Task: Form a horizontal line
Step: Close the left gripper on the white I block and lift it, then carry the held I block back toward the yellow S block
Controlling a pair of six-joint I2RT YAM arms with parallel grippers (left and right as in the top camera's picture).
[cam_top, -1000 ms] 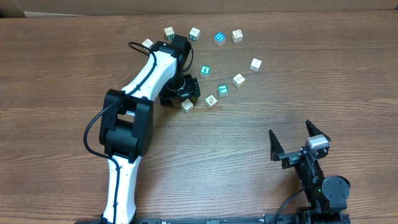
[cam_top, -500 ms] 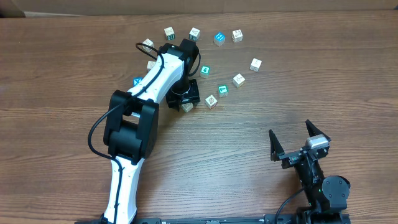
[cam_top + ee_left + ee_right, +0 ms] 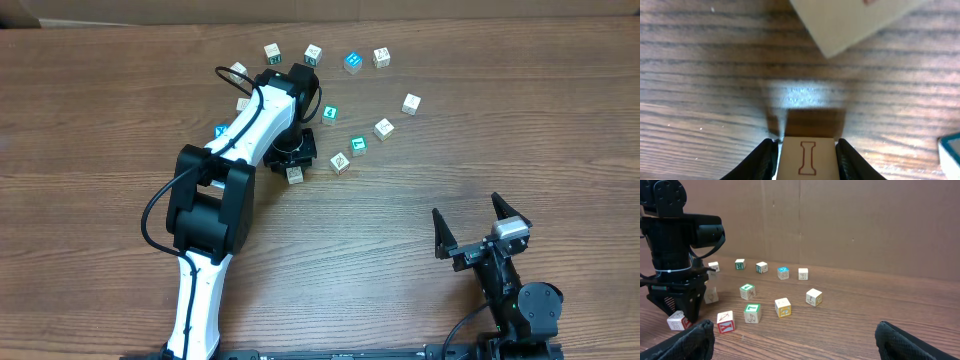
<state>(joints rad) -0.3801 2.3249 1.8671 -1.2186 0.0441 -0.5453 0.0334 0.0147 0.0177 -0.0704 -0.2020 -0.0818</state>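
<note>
Several small wooden letter blocks lie scattered in a loose arc on the table, among them a teal one (image 3: 352, 62) and pale ones (image 3: 411, 103) (image 3: 340, 162). My left gripper (image 3: 294, 172) points down at the arc's lower left. In the left wrist view its fingers (image 3: 765, 159) press both sides of a pale block with a red "I" (image 3: 808, 157), so my left gripper (image 3: 806, 146) is shut on it. That block (image 3: 677, 321) also shows in the right wrist view. My right gripper (image 3: 478, 228) (image 3: 795, 328) stands open and empty near the front right, far from the blocks.
The left arm (image 3: 235, 135) lies across the arc's left side, with blocks (image 3: 222, 131) (image 3: 243, 103) just beside it. Another pale block (image 3: 855, 20) lies close ahead of the held one, and a teal corner (image 3: 951, 150) shows at its right. A cardboard wall (image 3: 840, 220) stands behind the table.
The left gripper has closed onto the "I" block, which shifted slightly towards the front left. The left arm swung a little to the right early on. The right arm has not moved.
</note>
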